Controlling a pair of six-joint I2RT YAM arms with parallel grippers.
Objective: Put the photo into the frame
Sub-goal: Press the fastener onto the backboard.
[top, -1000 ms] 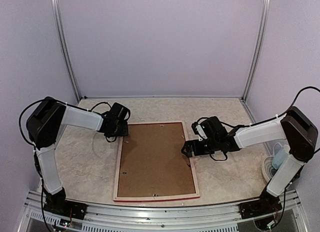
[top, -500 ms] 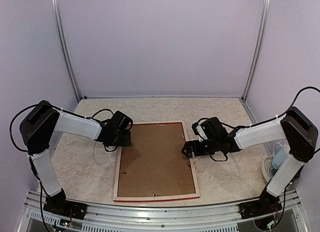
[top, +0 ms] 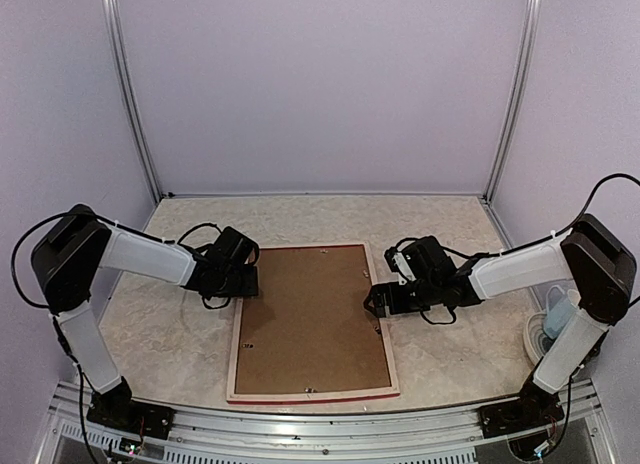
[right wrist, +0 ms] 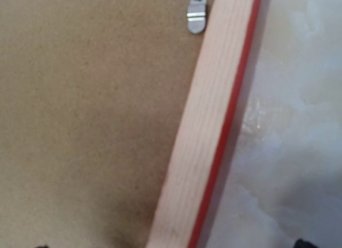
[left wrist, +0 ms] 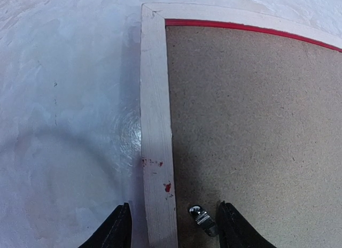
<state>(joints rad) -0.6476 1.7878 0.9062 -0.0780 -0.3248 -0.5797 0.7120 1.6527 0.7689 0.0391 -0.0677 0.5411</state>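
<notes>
The frame (left wrist: 155, 98) is lying face down on the table (top: 450, 354), just under both pincers, so its back is facing up for us to work on. A brown board (top: 312, 319) is sitting inside it. We are holding our left pincer (left wrist: 173, 232) partly open over the frame's wood side. A little metal clip (left wrist: 201, 216) is sitting between its fingers, maybe for turning. Our right pincer (top: 376, 302) is looking open too, hanging over the other side. We are not seeing the photo; it may be hiding under the board.
</notes>
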